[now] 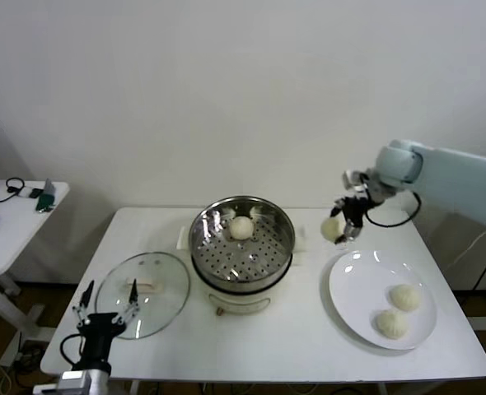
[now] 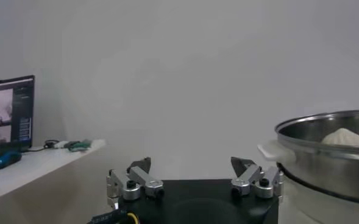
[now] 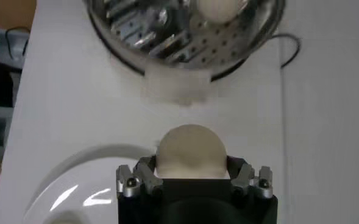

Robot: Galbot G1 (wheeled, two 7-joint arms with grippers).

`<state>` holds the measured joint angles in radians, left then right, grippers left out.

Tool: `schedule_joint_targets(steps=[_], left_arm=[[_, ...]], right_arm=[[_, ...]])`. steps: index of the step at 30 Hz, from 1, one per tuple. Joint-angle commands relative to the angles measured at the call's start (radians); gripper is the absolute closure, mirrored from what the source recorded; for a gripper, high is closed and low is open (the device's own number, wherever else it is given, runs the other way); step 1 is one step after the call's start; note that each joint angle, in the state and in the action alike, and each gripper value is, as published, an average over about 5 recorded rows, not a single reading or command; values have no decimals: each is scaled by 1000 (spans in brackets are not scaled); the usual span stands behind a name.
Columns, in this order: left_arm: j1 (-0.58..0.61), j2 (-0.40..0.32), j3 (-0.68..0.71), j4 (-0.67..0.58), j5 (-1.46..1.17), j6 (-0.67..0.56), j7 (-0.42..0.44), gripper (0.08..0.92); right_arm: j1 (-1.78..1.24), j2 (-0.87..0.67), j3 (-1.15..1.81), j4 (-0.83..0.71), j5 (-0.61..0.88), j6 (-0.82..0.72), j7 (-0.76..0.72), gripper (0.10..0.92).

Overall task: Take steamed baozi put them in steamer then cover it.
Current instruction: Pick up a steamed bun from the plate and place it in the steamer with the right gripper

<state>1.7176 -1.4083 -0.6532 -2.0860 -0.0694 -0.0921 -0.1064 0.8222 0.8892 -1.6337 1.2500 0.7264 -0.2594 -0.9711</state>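
Note:
My right gripper point(image 1: 339, 228) is shut on an off-white baozi point(image 3: 190, 152), holding it in the air between the steamer and the white plate point(image 1: 350, 300). The shiny steamer point(image 1: 282, 220) with its perforated floor stands mid-table on a white pot base, and one baozi point(image 1: 241, 227) rests in it at the back. Two more baozi point(image 1: 406, 296) point(image 1: 391, 322) lie on the plate. The clear glass cover point(image 1: 142, 294) lies flat on the table left of the steamer. My left gripper point(image 1: 107, 299) waits open at the table's front left corner, near the cover's edge.
A small white side table point(image 1: 16, 226) with cables and a laptop stands to the far left. The white work table point(image 1: 292, 346) has bare room in front of the steamer. A white wall closes the back.

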Motion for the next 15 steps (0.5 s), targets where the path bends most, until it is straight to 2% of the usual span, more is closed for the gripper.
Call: schedule_joint_targets(steps=[1, 8, 15], left_arm=[[28, 8, 12, -18, 7, 3, 27, 177], [46, 28, 10, -23, 27, -9, 41, 177], [41, 65, 0, -29, 23, -8, 40, 177]], right_arm=[[210, 278, -113, -7, 280, -27, 28, 287], [99, 452, -57, -57, 311, -56, 75, 287], [-25, 553, -16, -130, 282, -73, 106, 287]])
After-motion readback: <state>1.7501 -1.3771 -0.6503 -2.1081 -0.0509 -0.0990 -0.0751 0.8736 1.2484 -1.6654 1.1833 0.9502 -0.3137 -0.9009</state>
